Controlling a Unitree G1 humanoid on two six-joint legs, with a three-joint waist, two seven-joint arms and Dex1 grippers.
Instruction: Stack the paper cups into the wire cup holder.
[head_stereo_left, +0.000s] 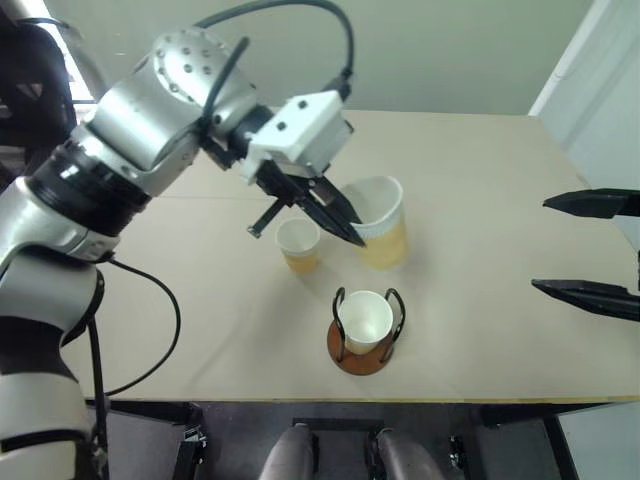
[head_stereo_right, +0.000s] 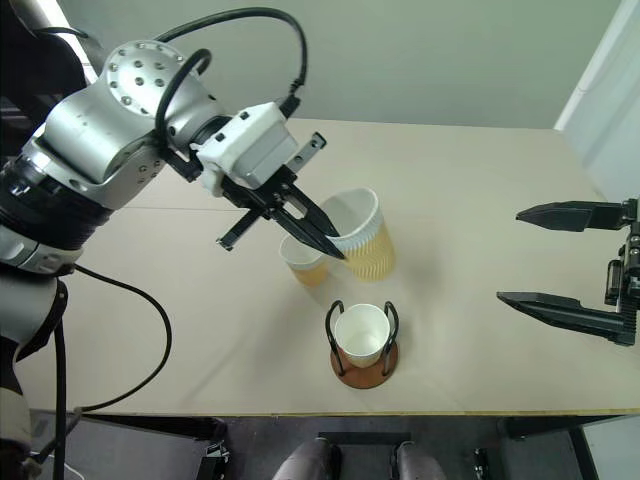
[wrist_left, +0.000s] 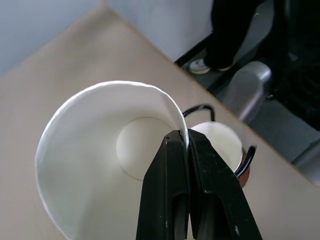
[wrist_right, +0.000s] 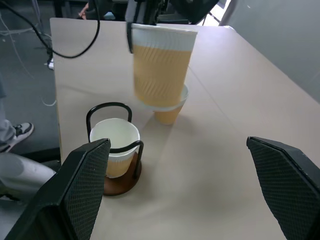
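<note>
**Now one cup aloft, one in the holder, one on the table**

Here the left gripper (head_stereo_left: 350, 232) has its two black fingers pressed together on the white rim of a paper cup (head_stereo_left: 380, 222), pinching the wall between them; the wrist view shows one finger inside the cup and one outside. The held cup hangs tilted above the beige table (head_stereo_left: 480, 300), clear of the surface. A second paper cup (head_stereo_left: 299, 245) stands upright on the table just beside and partly behind the lifted one. A third cup (head_stereo_left: 365, 320) sits upright inside the wire cup holder (head_stereo_left: 362, 358), its black loops rising on either side and its reddish-brown base flat on the table near the front edge. The right gripper (head_stereo_right: 560, 262) hovers off to the right, well apart from all three cups, fingers spread wide with nothing between them.
</note>
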